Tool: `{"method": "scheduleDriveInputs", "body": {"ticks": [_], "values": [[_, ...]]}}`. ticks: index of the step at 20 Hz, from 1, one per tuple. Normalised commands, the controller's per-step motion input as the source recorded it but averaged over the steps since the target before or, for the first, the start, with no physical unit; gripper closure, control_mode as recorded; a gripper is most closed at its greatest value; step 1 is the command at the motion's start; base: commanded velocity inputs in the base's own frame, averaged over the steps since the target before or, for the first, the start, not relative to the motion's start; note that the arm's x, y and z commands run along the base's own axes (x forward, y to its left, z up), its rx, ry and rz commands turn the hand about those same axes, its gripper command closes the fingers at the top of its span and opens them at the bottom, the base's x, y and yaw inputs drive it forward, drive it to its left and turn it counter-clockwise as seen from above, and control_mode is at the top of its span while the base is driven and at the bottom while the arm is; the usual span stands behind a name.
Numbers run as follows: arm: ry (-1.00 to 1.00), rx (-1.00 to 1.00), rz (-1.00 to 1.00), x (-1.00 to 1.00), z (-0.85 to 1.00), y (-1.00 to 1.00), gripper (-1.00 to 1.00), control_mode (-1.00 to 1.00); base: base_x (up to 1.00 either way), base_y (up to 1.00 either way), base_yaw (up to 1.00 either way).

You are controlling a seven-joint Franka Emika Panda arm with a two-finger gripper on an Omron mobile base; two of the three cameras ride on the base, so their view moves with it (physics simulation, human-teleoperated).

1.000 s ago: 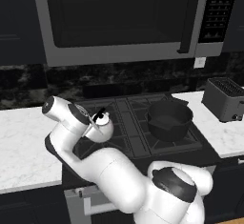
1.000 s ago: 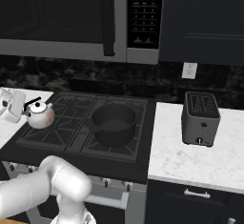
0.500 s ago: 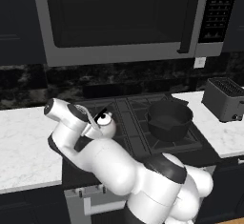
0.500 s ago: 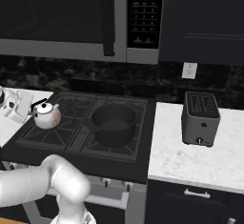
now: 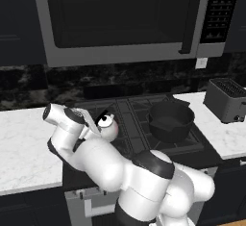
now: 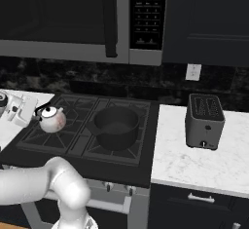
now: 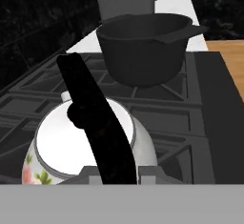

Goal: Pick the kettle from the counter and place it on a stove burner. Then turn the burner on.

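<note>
The claw has the kettle pinched by its black arched handle, the fingers pressed on either side of it as far as I can make out, since the handle hides most of them in the hand view. The kettle hangs off the claw's end above the left side of the black cooktop, over the front-left stove burner; whether its base touches the grate I cannot tell. Its pale round body carries a small flower print low on one side, and the black lid knob sits just under the handle. Straight ahead of the claw, past the kettle, stands the wide black pot on the neighbouring burner, well clear of the kettle. Beyond the pot, farther out in the same direction, a dark toaster sits on the white marble worktop. Behind the claw, on the arm's side, more worktop stretches away. Above it all hangs the microwave.
</note>
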Motion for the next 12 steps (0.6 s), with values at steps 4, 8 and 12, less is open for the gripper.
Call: {"method": "scheduleDriveInputs", "body": {"ticks": [4,8,12], "values": [[0.0,-0.02,0.0,0.08,-0.14,0.07,1.0,-1.0,0.0,0.0,0.0],[0.0,-0.03,0.0,0.08,-0.2,0.13,1.0,-1.0,0.0,0.0,0.0],[0.0,-0.03,-0.01,0.09,-0.2,0.13,1.0,-1.0,0.0,0.0,0.0]]}}
